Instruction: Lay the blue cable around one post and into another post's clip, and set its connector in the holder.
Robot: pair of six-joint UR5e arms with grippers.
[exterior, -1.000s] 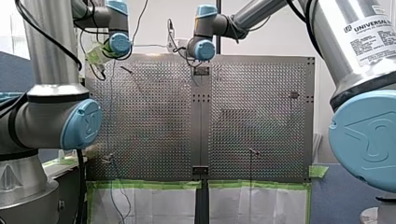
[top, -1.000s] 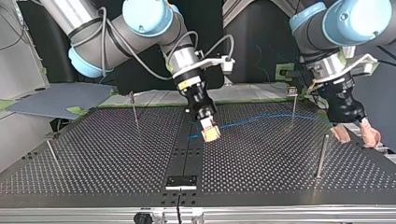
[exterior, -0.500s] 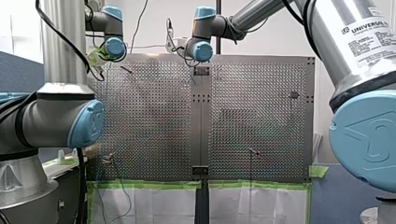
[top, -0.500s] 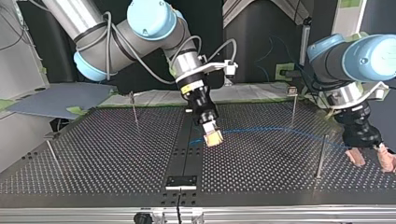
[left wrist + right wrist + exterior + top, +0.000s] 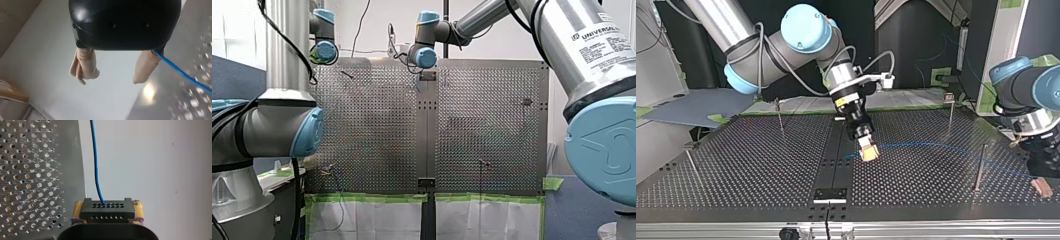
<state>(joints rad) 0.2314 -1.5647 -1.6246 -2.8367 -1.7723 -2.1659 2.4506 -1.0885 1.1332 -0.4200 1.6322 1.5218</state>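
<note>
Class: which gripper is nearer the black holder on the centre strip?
Right. My right gripper hovers just beyond the holder; my left gripper is far off, at the top view's right.

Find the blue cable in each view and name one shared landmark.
Front view: cannot pick it out.
Top view: the blue cable arcs from my right gripper toward my left gripper.
Left wrist view: beside one finger, running off ahead.
Right wrist view: straight ahead from the clamped connector.
Landmark: the perforated table.
</note>
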